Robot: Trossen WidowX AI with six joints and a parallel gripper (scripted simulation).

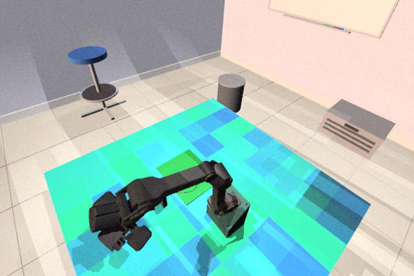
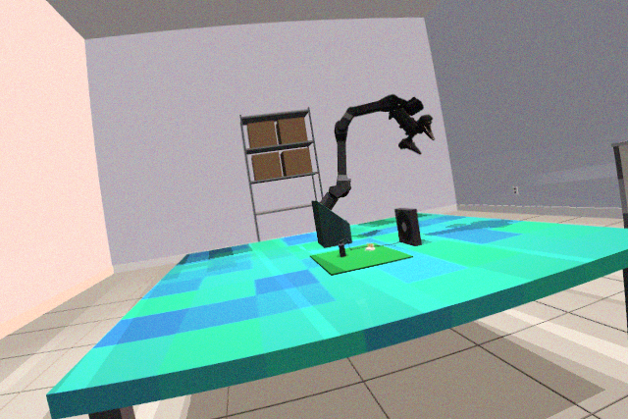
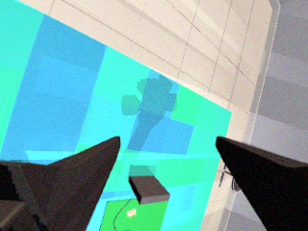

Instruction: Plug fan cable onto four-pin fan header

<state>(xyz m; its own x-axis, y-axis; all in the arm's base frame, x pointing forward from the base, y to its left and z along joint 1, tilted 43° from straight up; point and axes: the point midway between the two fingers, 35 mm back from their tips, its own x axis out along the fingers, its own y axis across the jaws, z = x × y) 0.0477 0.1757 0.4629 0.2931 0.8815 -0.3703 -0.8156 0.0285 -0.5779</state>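
Note:
My gripper (image 1: pixel 125 242) (image 2: pixel 426 145) (image 3: pixel 167 141) is open and empty, high above the table and away from the board. The green board (image 1: pixel 182 162) (image 2: pixel 375 259) (image 3: pixel 154 214) lies flat, partly behind the arm in the top view. The dark, boxy fan (image 2: pixel 408 227) (image 3: pixel 150 189) stands beside it. A thin dark cable (image 3: pixel 115 222) runs over the board. A small pale part (image 2: pixel 370 246) (image 3: pixel 131 212) sits on the board. A small dark upright piece (image 2: pixel 341 249) stands near the board's arm-base side. Plug and header are too small to tell apart or judge as joined.
The arm's base block (image 1: pixel 229 219) (image 2: pixel 332 226) stands close to the board. The patterned blue-green table (image 1: pixel 284 226) (image 2: pixel 228 323) (image 3: pixel 67 82) carries everything. A stool (image 1: pixel 87 55), a bin (image 1: pixel 230 94) and a shelf (image 2: pixel 281 146) stand beyond the table.

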